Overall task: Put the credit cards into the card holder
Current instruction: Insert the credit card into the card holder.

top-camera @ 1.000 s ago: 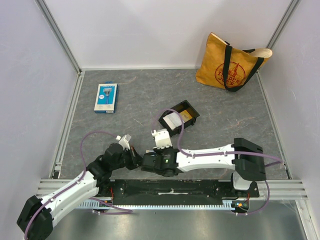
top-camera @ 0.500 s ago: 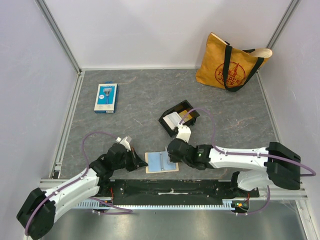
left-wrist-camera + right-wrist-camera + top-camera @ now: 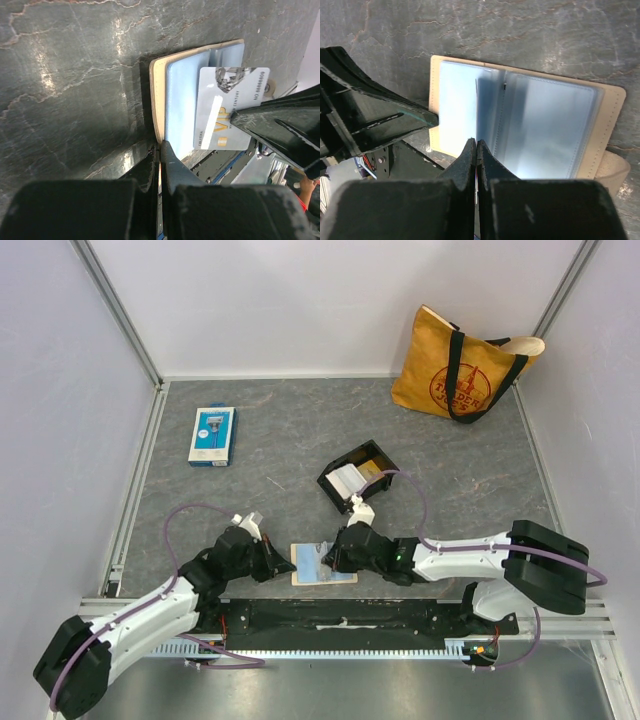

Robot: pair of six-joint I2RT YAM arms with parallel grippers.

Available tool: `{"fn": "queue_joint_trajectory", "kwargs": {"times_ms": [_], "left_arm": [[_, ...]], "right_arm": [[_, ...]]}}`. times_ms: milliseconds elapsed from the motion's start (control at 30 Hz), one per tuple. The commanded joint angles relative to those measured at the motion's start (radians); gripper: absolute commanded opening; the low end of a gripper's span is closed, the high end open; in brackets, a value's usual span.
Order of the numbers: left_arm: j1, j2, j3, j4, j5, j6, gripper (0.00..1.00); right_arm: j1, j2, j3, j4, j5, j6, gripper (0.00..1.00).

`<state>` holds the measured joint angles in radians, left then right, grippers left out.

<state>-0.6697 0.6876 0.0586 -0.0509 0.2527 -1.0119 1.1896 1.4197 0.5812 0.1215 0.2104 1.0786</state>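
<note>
black tray [image 3: 327, 483] sits just behind the open card holder [image 3: 312, 563]

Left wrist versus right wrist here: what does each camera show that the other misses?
Left wrist only: the credit card, VIP face up, pinched by the right claw over the card holder. Right wrist only: both clear pocket pages of the holder partly hidden by the right claw, the card's face out of sight. Both: the open holder on the grey table, with the shut left claw at its edge.
</note>
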Motion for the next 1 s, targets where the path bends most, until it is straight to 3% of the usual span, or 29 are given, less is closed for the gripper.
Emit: {"fn": "queue_joint_trajectory", "kwargs": {"times_ms": [0,533,967], "left_arm": [[-0.001,-0.02,-0.054,0.02,-0.016,-0.036,0.02],[-0.002,-0.014,-0.049,0.005,-0.023,-0.036,0.02],[-0.001,-0.013,-0.046,0.011,-0.02,-0.037,0.02]], "right_arm": [[-0.005,-0.027,-0.047,0.09,0.003,0.046,0.0],[-0.024,-0.111,-0.152,0.17,0.061,0.07,0.0],[-0.03,-0.028,-0.161,0.231,0.011,0.099,0.0]]}}
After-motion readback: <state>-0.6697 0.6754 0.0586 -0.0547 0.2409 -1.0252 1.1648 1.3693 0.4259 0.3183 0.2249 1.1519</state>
